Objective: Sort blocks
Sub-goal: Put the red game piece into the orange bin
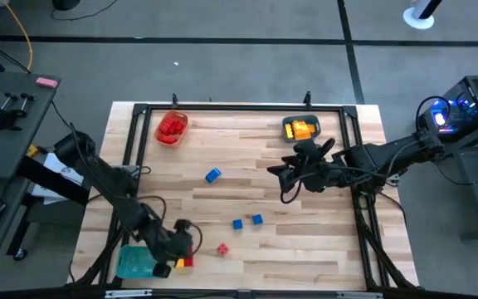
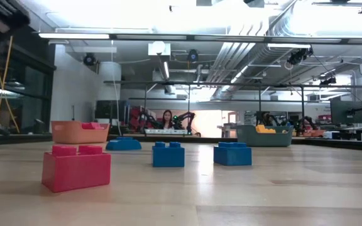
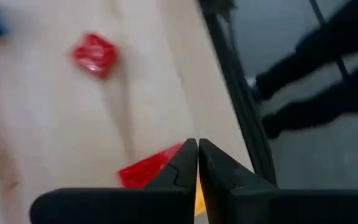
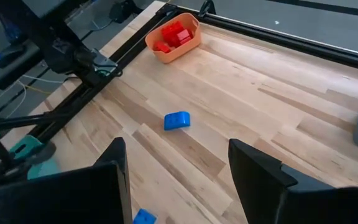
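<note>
Down at the near left corner, the left gripper (image 1: 186, 246) hangs low over the table (image 1: 305, 257), jaws pinched fully together with nothing between them. Right under its tips lie a red block (image 1: 187, 262) and a yellow block (image 1: 178, 263), touching each other, just beside the green tray (image 1: 131, 264), which sits hard against the near edge. One loose red block (image 1: 222, 249) lies just to the right, on its own.

Up at the far left, the orange tray (image 1: 171, 128) carries a heap of red blocks; how many is not clear.

Moving across: three blue blocks out on the open wood, one (image 1: 213, 175) near the centre, then a pair, (image 1: 237, 224) and (image 1: 257, 219), close together nearer the front. Bare board lies all round them.

Far right of centre, the blue tray (image 1: 299, 128) holds yellow blocks, tight to the far frame rail. Just in front of it the right gripper (image 1: 284, 170) hovers, fingers spread apart and holding nothing. The near right quarter of the table is bare wood out to the rail.
</note>
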### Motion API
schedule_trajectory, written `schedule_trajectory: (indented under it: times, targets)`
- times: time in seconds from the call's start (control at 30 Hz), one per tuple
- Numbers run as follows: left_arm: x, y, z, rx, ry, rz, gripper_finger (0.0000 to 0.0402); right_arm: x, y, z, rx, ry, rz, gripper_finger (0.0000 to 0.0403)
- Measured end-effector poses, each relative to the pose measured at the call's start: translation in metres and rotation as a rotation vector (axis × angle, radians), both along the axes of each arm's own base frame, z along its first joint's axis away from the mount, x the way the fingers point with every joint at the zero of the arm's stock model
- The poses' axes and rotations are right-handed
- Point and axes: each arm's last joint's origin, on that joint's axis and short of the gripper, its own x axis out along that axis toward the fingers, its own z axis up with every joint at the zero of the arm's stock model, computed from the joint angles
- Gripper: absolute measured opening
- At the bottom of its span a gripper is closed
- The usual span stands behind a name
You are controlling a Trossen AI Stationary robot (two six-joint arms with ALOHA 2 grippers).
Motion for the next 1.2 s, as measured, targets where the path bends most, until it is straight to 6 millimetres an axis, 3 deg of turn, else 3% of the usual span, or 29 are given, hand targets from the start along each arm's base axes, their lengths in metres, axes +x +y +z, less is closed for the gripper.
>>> schedule_trajectory:
  times: [0.1,0.3,0.5,0.73,0.93,1.2]
  targets:
    - [0.004,-0.008,-0.017,0.032,0.019,-0.070,0.0001,0.000,0.000,-0.001,0.007,0.010,0.009,0.0161]
    - [0.015,-0.007,-0.047,0.082,0.116,-0.002,0.0000,0.000,0.000,-0.001,0.013,0.013,0.015,0.0161]
    - [0.019,-0.001,-0.054,0.099,0.171,0.055,0.0000,-0.001,0.000,-0.001,0.021,0.011,0.009,0.0161]
    - [0.028,0.015,-0.055,0.216,0.135,-0.052,0.0000,-0.001,0.001,-0.001,0.026,0.014,0.014,0.0161]
    - [0.049,0.053,-0.051,0.362,0.074,-0.060,0.0000,-0.001,0.001,-0.001,0.031,0.011,0.010,0.0161]
    - [0.048,0.088,-0.017,0.384,0.157,0.064,0.0000,-0.001,0.001,-0.001,0.032,0.012,0.011,0.0161]
